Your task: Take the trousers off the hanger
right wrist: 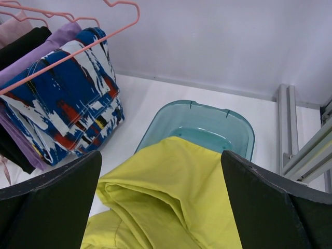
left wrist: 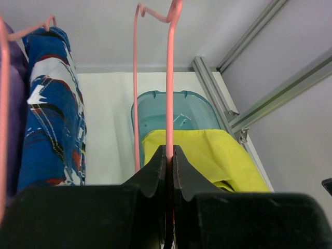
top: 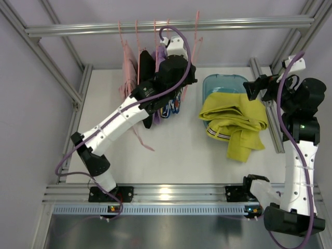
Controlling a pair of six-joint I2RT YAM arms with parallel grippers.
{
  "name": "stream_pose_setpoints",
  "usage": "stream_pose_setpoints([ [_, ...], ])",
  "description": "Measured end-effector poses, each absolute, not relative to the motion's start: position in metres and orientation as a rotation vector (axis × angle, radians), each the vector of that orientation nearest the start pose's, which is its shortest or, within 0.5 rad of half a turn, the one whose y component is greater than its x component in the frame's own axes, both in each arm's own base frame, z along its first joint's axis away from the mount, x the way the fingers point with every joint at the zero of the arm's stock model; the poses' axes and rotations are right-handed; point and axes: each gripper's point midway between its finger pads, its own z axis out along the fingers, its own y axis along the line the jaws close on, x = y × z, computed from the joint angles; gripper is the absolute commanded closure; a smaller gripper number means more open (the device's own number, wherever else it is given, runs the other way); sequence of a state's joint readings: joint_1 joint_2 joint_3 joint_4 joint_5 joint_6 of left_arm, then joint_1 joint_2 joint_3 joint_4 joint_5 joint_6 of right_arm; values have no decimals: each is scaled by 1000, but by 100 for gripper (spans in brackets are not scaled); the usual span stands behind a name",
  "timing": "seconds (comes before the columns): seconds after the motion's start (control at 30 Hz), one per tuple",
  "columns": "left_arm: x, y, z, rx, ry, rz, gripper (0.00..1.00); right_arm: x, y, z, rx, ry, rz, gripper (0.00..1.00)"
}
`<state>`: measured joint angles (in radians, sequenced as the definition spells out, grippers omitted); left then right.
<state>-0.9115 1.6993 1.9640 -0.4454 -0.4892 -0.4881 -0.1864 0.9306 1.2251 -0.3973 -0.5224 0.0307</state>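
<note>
Since the yellow trousers [top: 233, 124] already lie heaped over the translucent teal plastic tub [top: 224, 80] on the white counter [top: 171, 166], removal looks done, imo. Left claw [left wrist: 167, 150] is clenched on 1 wire of the thin pink wire hanger [left wrist: 169, 78], which looks bare. Prob gripping it to steady it up by the aluminium rail [top: 233, 24], beside the blue patterned garment [left wrist: 52, 104]. Right claw [right wrist: 161, 158] is spread wide w/ nothing in it, hovering above trousers + tub, well apart from the hanger. Can't tell if the hook sits on the rail: top is cut off in left wrist view, though it shows at the rail from above. 1 trouser leg spills over the tub rim onto the counter.
</note>
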Motion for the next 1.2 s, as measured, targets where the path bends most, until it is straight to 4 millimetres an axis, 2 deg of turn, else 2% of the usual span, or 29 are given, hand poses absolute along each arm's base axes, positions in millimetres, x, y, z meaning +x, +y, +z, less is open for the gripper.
stream_pose_setpoints([
  [0.17, 366, -368, 404, -18, 1795, -615, 100, 306, 32, 389, -203, 1662, 323, 1],
  [0.27, 367, -370, 400, -26, 1802, -620, 94, 302, 33, 390, -205, 1660, 322, 1],
  [0.47, 365, -367, 392, -27, 1809, -615, 100, 292, 35, 391, -209, 1652, 318, 1],
  [0.6, 371, -366, 401, -33, 1796, -616, 100, 289, 36, 386, -204, 1664, 324, 1],
  [0.73, 385, -368, 414, -47, 1768, -620, 100, 288, 36, 383, -201, 1675, 328, 1],
  [0.83, 393, -371, 402, -31, 1792, -607, 100, 286, 36, 383, -203, 1673, 324, 0],
  [0.93, 393, -378, 389, -1, 1824, -611, 100, 281, 37, 385, -209, 1669, 319, 1],
  [1.07, 389, -385, 371, 38, 1867, -627, 82, 280, 37, 385, -211, 1666, 317, 0],
  [1.1, 387, -385, 365, 44, 1881, -629, 74, 280, 37, 385, -211, 1667, 317, 1],
  [1.2, 379, -383, 346, 67, 1932, -626, 63, 280, 37, 385, -210, 1668, 318, 1],
])
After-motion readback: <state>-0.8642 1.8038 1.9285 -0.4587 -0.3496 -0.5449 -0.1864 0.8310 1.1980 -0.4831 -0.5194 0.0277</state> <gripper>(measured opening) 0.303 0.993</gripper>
